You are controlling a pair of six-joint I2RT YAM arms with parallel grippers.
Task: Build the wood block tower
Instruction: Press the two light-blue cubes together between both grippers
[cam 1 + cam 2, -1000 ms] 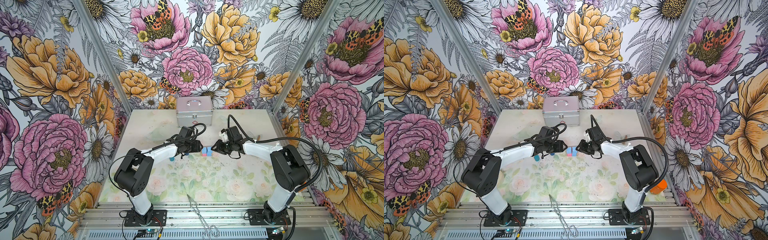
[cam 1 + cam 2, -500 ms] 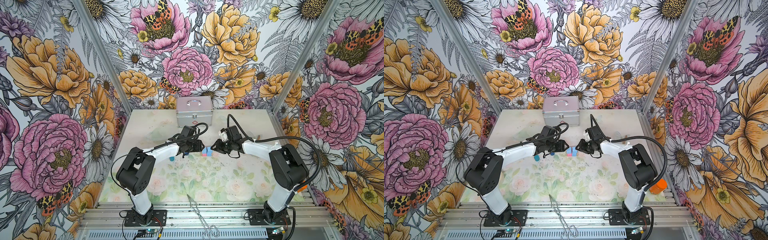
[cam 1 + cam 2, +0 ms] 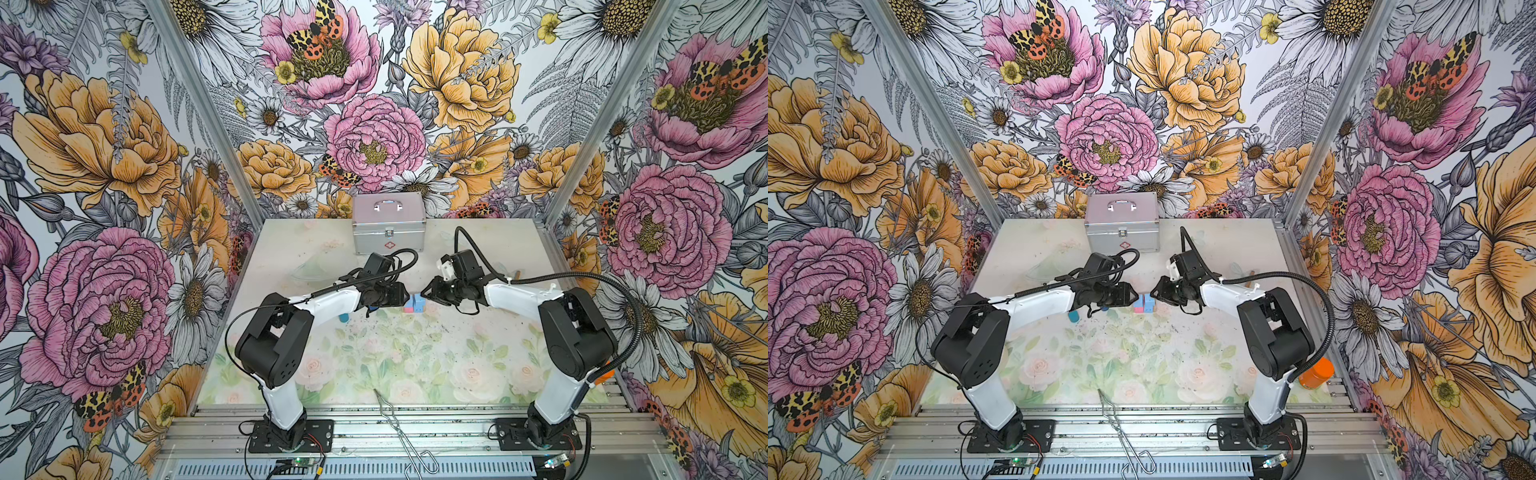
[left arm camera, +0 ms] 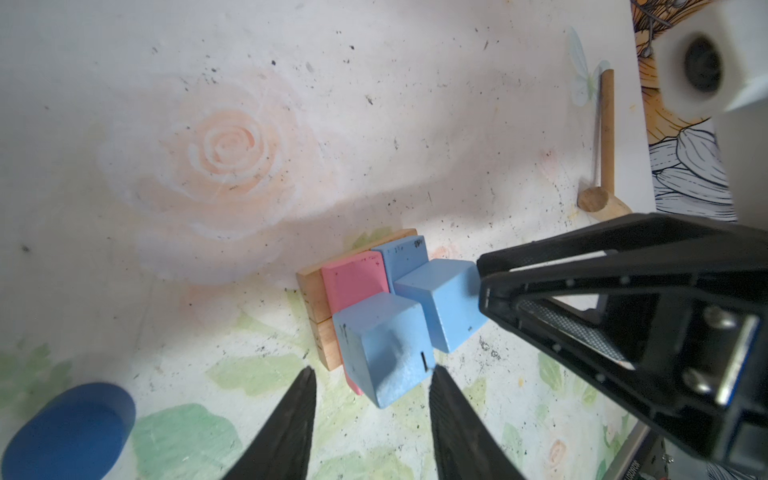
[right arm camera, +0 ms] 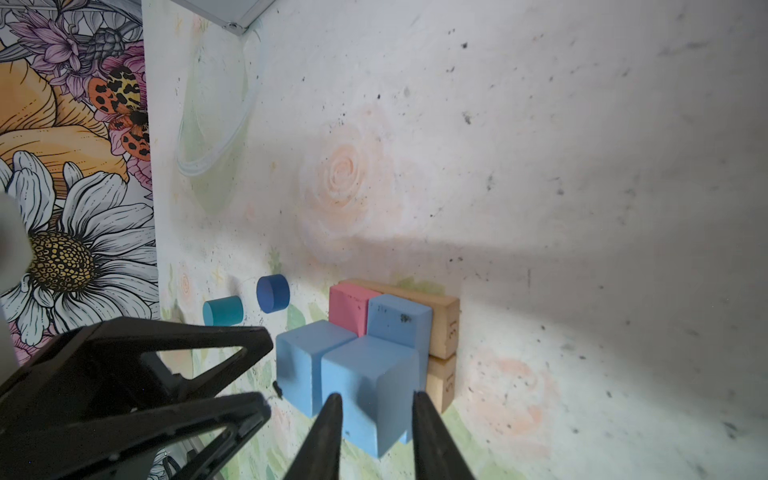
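The tower (image 3: 414,302) (image 3: 1144,304) is a low stack at mid-table. Two tan planks (image 4: 316,299) lie under a pink slab (image 4: 353,276) and a blue slab (image 5: 399,318), with two light blue cubes on top. My left gripper (image 4: 372,370) (image 3: 406,293) is open at one cube (image 4: 386,349); one fingertip touches its corner. My right gripper (image 5: 377,395) (image 3: 423,291) is narrowly open, tips against the other cube (image 5: 365,382). A dark blue cylinder (image 5: 273,293) and a teal cylinder (image 5: 222,311) lie on their sides left of the stack.
A silver case (image 3: 388,226) stands at the back. A small wooden mallet (image 4: 604,145) lies near the right wall and a clear plastic lid (image 3: 309,272) at the back left. Metal tongs (image 3: 395,419) rest on the front rail, an orange jar (image 3: 1316,372) at the right.
My left gripper's jaws have narrowed a little at its cube and the left arm has shifted slightly. The right gripper and the blocks have stayed put.
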